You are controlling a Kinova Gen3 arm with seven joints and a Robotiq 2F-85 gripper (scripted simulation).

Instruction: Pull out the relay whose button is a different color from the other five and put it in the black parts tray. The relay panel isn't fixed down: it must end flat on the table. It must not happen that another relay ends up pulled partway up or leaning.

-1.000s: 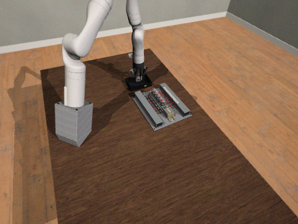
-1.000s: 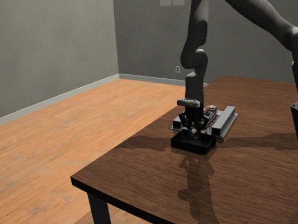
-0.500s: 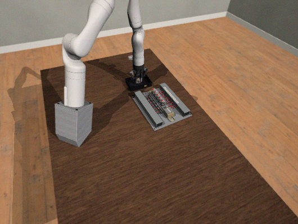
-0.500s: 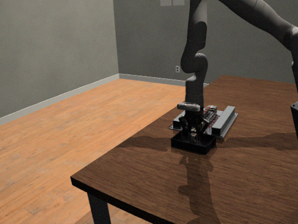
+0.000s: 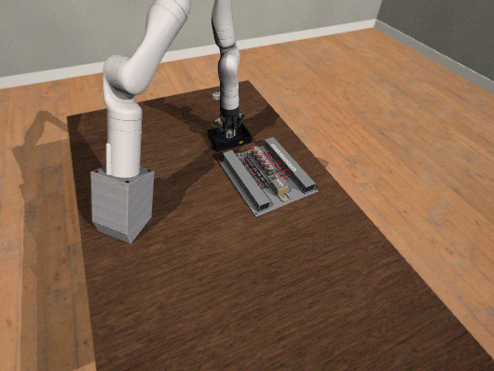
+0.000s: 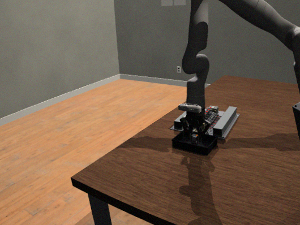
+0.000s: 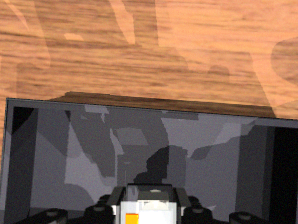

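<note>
Going left to right in the top view: arm base point(image 5: 122, 202) sits on its grey pedestal at the left side of the bench point(image 5: 233, 289), with the arm arching up and over toward the far end.

Black parts tray point(image 5: 229, 138) is right of the base, toward the far edge of the bench. The fingers point(image 5: 230, 130) hang straight down into it, clenched on the relay point(image 7: 148, 210). The wrist view shows the relay body pinched at the bottom edge of frame, white face with an orange button point(image 7: 131, 218), and the tray floor point(image 7: 150, 150) right beneath. The exterior view puts the relay point(image 6: 195, 137) down inside the tray walls point(image 6: 195, 147); can't tell whether it touches the floor.

Relay panel point(image 5: 268, 174) is just right of and nearer than the tray, corner almost meeting it, with a small gap visible in the top view. The panel lies flat on the bench, angled diagonally. It has two grey rails down the long sides and a row of relays with red buttons point(image 5: 261, 160) between them. One tan-coloured socket point(image 5: 281, 188) shows at the near end of the row.

Arm shadows fall across the bench and the tray floor.
</note>
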